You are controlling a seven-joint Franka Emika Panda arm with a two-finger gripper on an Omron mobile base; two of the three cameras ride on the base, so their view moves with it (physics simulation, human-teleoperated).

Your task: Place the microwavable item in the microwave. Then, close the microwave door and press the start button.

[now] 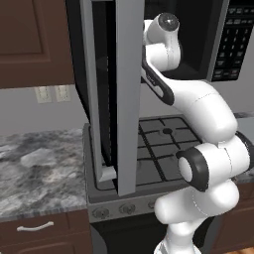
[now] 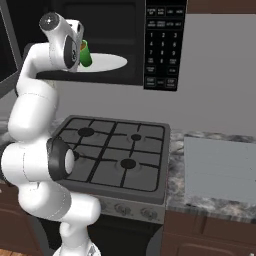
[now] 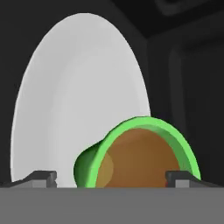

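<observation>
The gripper (image 3: pixel 111 177), fingers spread wide either side of the green cup (image 3: pixel 140 155) (now on the turntable plate (image 3: pixel 78 100)), has released; withdrawing and shutting the microwave door (image 1: pixel 126 99) likely follows.

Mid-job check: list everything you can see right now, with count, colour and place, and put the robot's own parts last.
green cup: one, bright green with brown liquid, on the turntable plate inside the microwave, between the open fingertips
turntable plate: one, white, round, on the microwave floor
microwave: one, black, above the stove
microwave door: one, black with grey inner edge, swung open
keypad: one, pale buttons, microwave's right side
stove: one, dark grates, below the microwave
counter: grey marbled, beside the stove
drawer handle: one, white, on brown cabinet under counter
gripper: one, open, at the cup
arm: one, white
</observation>
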